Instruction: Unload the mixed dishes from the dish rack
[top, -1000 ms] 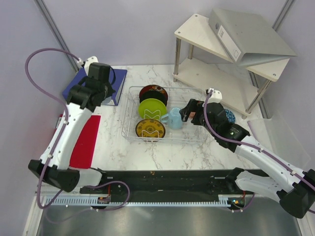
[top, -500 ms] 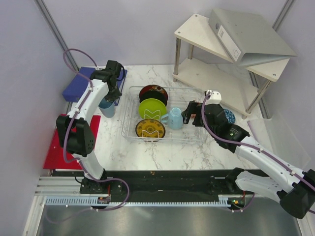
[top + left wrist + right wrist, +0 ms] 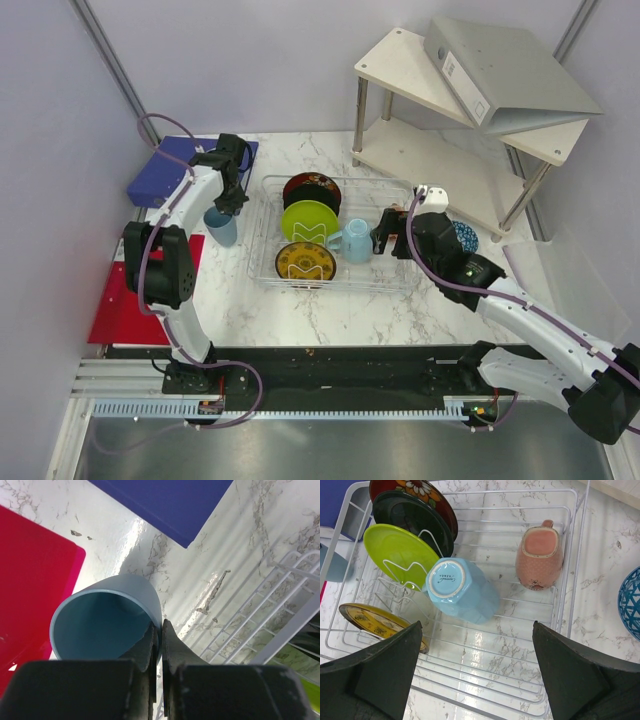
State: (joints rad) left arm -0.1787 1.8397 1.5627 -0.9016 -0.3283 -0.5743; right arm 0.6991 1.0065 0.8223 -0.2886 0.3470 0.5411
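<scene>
while left gripper (image 3: pixel 159 630) pinches a cup (image 3: pixel 100 625) beside the dish rack (image 3: pixel 385 270), right gripper (image 3: pixel 476 626) gapes over its mug (image 3: pixel 461 592): likely slick, brittle; grasp the body.

Left claw (image 3: pixel 159 630) pinched tight; right claw (image 3: pixel 475 627) spread wide.

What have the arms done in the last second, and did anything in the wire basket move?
The left tool swung down from over the blue board and, shut on the rim of a light-blue cup, holds it left of the dish rack. The right tool barely shifted, open above the rack. Plates, light-blue mug and pink mug stayed put.
</scene>
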